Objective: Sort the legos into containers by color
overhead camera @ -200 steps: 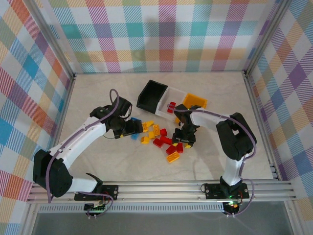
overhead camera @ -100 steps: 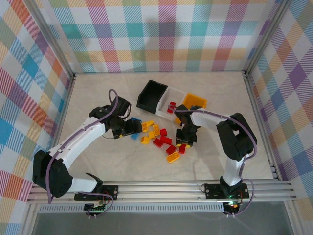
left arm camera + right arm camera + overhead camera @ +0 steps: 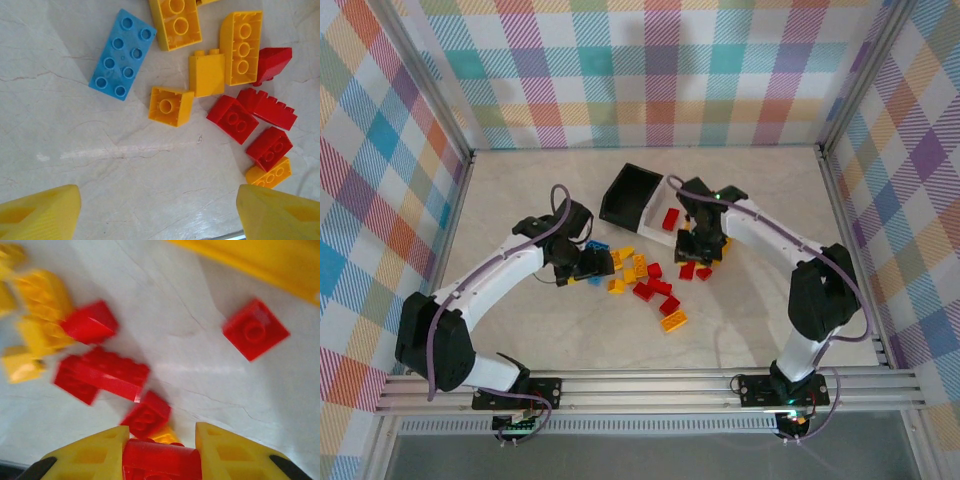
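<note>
The legos lie scattered mid-table: a blue brick [image 3: 122,55], yellow bricks [image 3: 171,106] and red bricks [image 3: 232,119]; from above the pile [image 3: 642,275] sits between the arms. My left gripper [image 3: 157,220] hangs open over bare table just short of the blue brick, at the pile's left edge [image 3: 584,264]. My right gripper [image 3: 160,455] is shut on a red brick [image 3: 160,462], raised above the table near the containers [image 3: 705,248]. The black bin [image 3: 630,193] and the white bin [image 3: 658,202] show; a red brick [image 3: 671,219] lies in the white one. The yellow bin's wall [image 3: 270,260] shows past my right fingers.
A loose small red brick [image 3: 255,329] lies near the yellow bin. A yellow brick [image 3: 673,321] sits nearest the front. Checked walls and metal rails [image 3: 650,385] enclose the table. Bare table lies to the far left and right of the pile.
My right gripper closed on a red brick, lifted it from the pile and carried it back toward the bins. The left gripper edged slightly toward the pile, still open.
</note>
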Robot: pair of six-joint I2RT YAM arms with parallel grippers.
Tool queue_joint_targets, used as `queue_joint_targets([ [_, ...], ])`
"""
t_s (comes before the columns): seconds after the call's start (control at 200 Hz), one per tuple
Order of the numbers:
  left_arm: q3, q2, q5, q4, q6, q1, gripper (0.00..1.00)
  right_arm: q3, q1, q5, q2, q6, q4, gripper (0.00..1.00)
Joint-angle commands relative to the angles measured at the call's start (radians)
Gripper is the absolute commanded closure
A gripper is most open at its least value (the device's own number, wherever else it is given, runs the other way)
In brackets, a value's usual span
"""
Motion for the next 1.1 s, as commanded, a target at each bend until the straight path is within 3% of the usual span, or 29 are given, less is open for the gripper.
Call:
queue_joint_targets([
  [0.0,-0.023,0.008,0.033,0.012,0.024,0.01,0.18,0.17,-0.039,0.003,0.092,-0.049,-0.048,0.7],
  [0.315,-0.032,-0.015,0.029,-0.045,0.035,0.01,0.17,0.682,-0.112,-0.007,0.499,-0.11,-0.097,0.7],
  [0.56,-0.031,-0.008,-0.014,-0.088,0.058,0.01,0.14,0.871,-0.119,-0.026,0.67,-0.116,-0.132,0.67],
  [0.865,0.037,0.169,-0.015,-0.038,0.182,0.071,0.18,0.854,-0.12,-0.013,0.578,-0.139,-0.171,0.49],
  [1.095,0.142,0.339,-0.033,-0.015,0.267,0.086,0.24,0.621,-0.12,-0.015,0.328,-0.149,-0.145,0.44],
])
